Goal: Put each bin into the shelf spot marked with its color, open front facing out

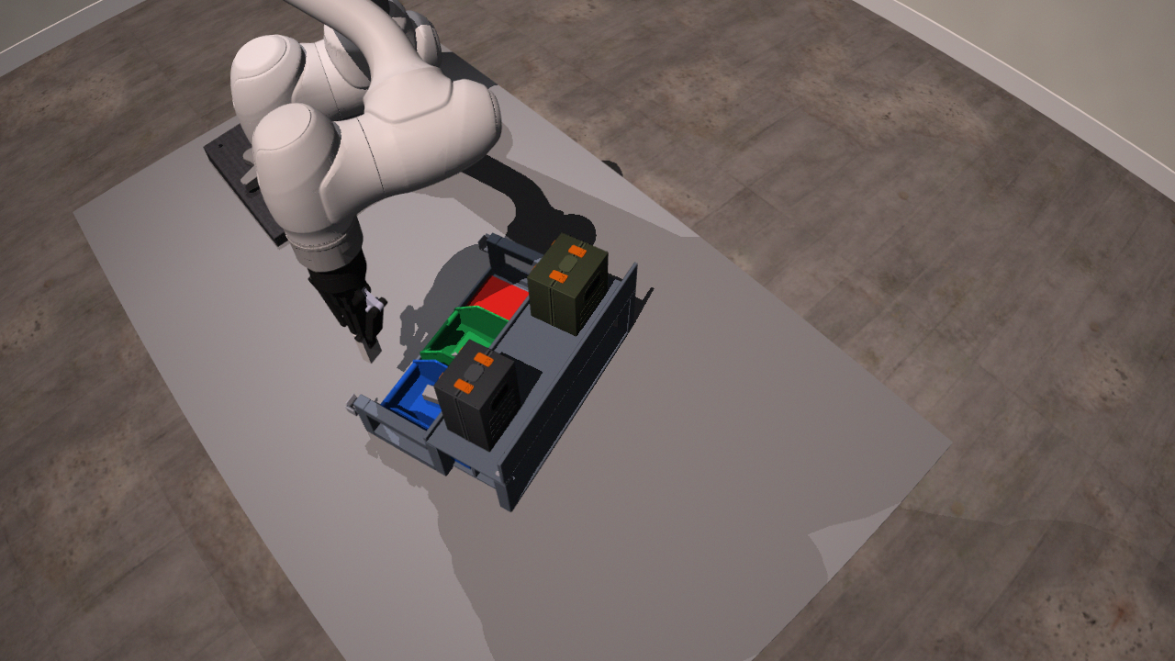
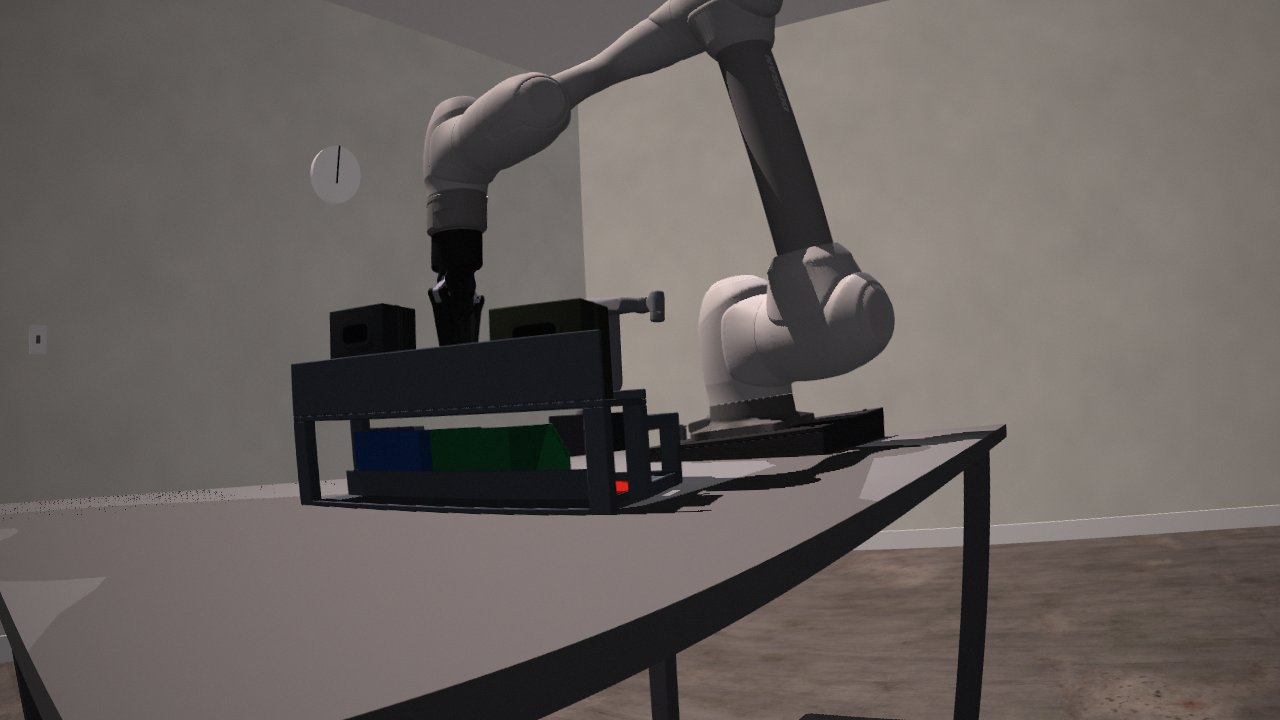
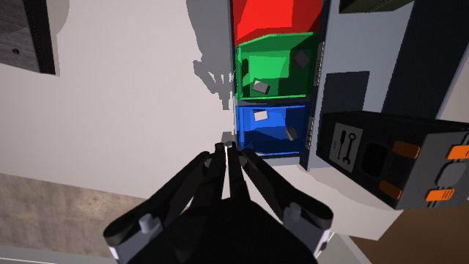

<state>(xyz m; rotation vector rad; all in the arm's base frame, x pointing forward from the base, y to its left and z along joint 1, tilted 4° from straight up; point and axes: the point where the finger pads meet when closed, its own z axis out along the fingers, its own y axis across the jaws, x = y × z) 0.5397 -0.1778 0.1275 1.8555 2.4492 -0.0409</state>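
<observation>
The blue bin (image 1: 407, 396) (image 2: 391, 450) (image 3: 272, 133) stands in the shelf (image 1: 525, 349) (image 2: 465, 376) behind its front lip, with two grey parts in it. The green bin (image 1: 478, 322) (image 2: 496, 450) (image 3: 271, 70) stands beside it with a narrow gap between, also holding two parts. The red mark (image 1: 498, 297) (image 3: 269, 16) shows bare next to the green bin. The blue and green marks are hidden under the bins. My gripper (image 1: 371, 354) (image 3: 227, 138) is shut and empty, pointing down in front of the shelf near the blue bin. No red bin shows.
A dark toolbox (image 1: 476, 398) (image 2: 371, 329) (image 3: 377, 158) and an olive toolbox (image 1: 566, 283) (image 2: 546, 317) stand on the low upper board above the bins. The arm's dark base plate (image 1: 242, 184) (image 2: 827, 434) (image 3: 26, 40) is on the table, behind the gripper.
</observation>
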